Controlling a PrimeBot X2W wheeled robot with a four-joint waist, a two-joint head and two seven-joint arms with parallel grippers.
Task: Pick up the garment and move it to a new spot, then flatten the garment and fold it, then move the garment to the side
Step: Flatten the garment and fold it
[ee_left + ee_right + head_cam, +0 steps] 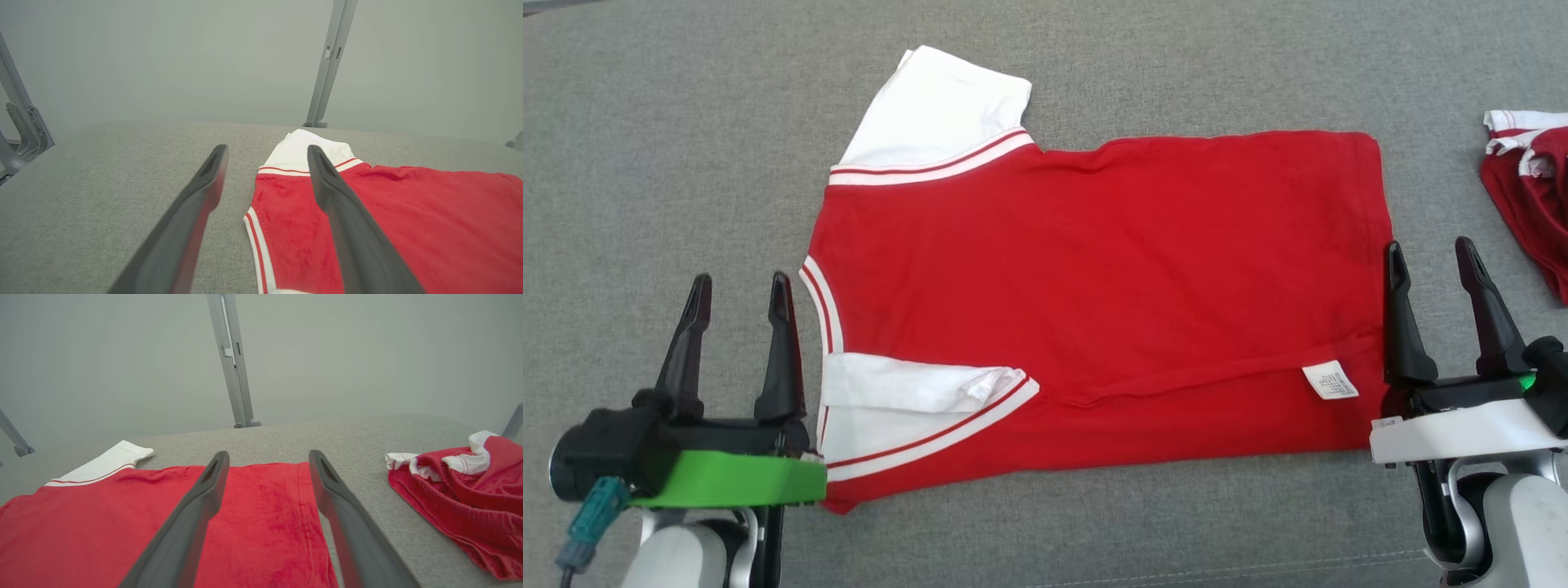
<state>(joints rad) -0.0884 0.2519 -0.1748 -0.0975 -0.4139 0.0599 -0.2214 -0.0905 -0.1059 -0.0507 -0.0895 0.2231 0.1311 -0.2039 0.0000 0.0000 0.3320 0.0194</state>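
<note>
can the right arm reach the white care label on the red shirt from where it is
Probably yes: the right gripper sits beside the red shirt, jaws open and empty, and the care label lies exposed near that edge with nothing over it.

Looked like a robotics lab test cell rather than a home. Noted a broad worktop (pixel 686 122) covered in grey woven fabric, backed close by a plain pale grey wall (pixel 163 53). Also noted a bare grey metal frame post (pixel 231 363) at the far edge and bracketed metal struts (pixel 24 122) off to one side.
</note>
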